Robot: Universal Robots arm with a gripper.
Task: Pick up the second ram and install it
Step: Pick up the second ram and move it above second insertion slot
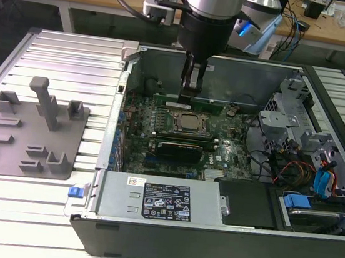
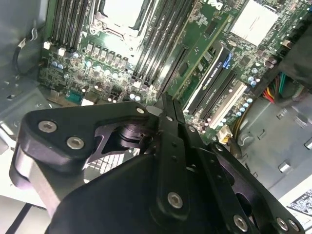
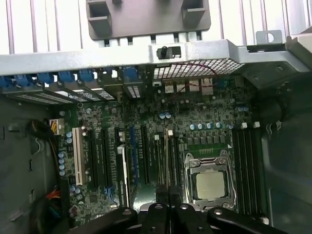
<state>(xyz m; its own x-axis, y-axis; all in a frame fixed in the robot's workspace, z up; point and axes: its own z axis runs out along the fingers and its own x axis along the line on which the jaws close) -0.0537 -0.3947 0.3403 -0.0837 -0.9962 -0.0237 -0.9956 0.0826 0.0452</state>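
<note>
**A:** Where is the pincer [image 1: 189, 92] right now?

**B:** Down inside the open computer case [image 1: 209, 237], at the end of the arm [image 1: 212, 8]. In the exterior view it hangs low over the dark green motherboard [image 1: 225, 157]. The CPU socket [image 1: 189, 123] is just beside its tips.

**A:** Are the jaws apart or together?

**B:** Together, and gripping something. In the first wrist view the two black fingers [image 3: 157, 214] are pressed onto a thin stick seen edge-on. That stick is the second ram [image 3: 168, 165].

**A:** So the ram is in the pincer's grasp?

**B:** Yes. It runs straight out from between the fingertips, in line with the dark memory slots [image 3: 157, 163] directly under the pincer. In the same view the CPU socket [image 3: 209, 183] lies just to one side of the stick, near the fingers.

**A:** Is it pushed home in a slot?

**B:** No. The stick is still held up above the slots.

**A:** And the second wrist view?

**B:** There the fingers of the pincer [image 2: 168, 105] meet in a narrow point, close above the board.

**A:** Anything outside the case?

**B:** The grey holder tray [image 1: 7, 140] with its posts lies on the ribbed worktop [image 1: 61, 59]. It is well apart from the pincer, beyond the case wall.
</note>
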